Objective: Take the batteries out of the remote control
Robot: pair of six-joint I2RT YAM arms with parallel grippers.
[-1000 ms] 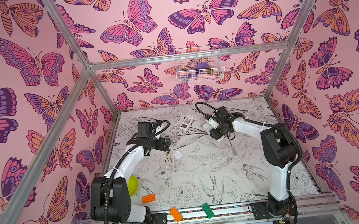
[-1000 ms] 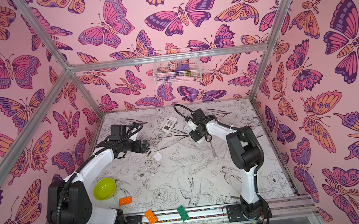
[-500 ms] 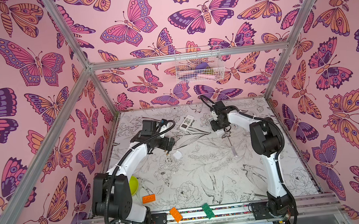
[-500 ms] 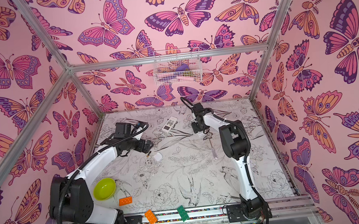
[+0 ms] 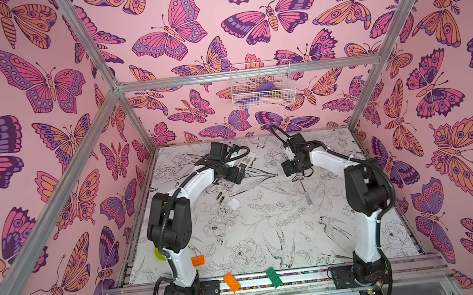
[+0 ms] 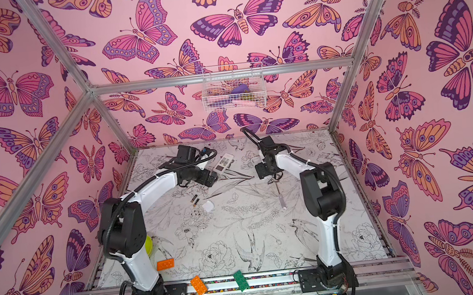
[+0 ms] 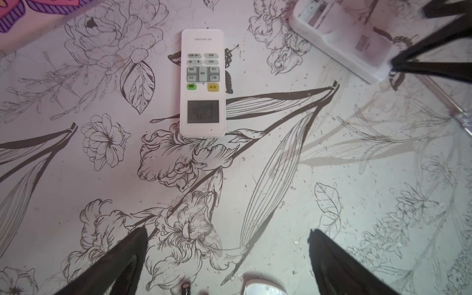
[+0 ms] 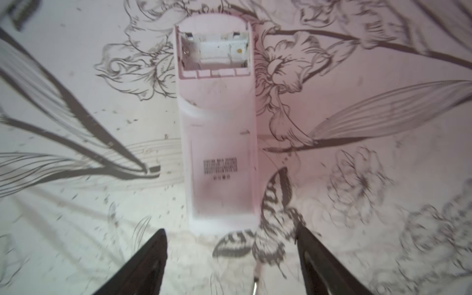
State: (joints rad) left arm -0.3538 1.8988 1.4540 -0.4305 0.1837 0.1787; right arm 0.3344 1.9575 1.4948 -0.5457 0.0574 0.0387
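A white remote (image 8: 219,127) lies face down in the right wrist view, its battery bay uncovered and showing bare contacts. It also shows as the face-down remote (image 7: 339,38) in the left wrist view. My right gripper (image 8: 229,235) stands open just short of its near end, holding nothing. A second remote (image 7: 201,81) lies face up ahead of my open, empty left gripper (image 7: 227,235). Two batteries (image 5: 220,198) lie side by side on the mat beside a white cover (image 5: 234,204). The batteries (image 6: 195,200) show in both top views.
A thin grey metal tool (image 5: 307,194) lies on the mat near the right arm. Two orange bricks (image 5: 197,259) (image 5: 232,282), a green brick (image 5: 274,277) and a yellow-green bowl (image 5: 157,253) sit at the front. A wire basket (image 5: 262,92) hangs on the back wall.
My right gripper has opened wider and its arm has shifted over the face-down remote. The left arm has edged toward the back, still open.
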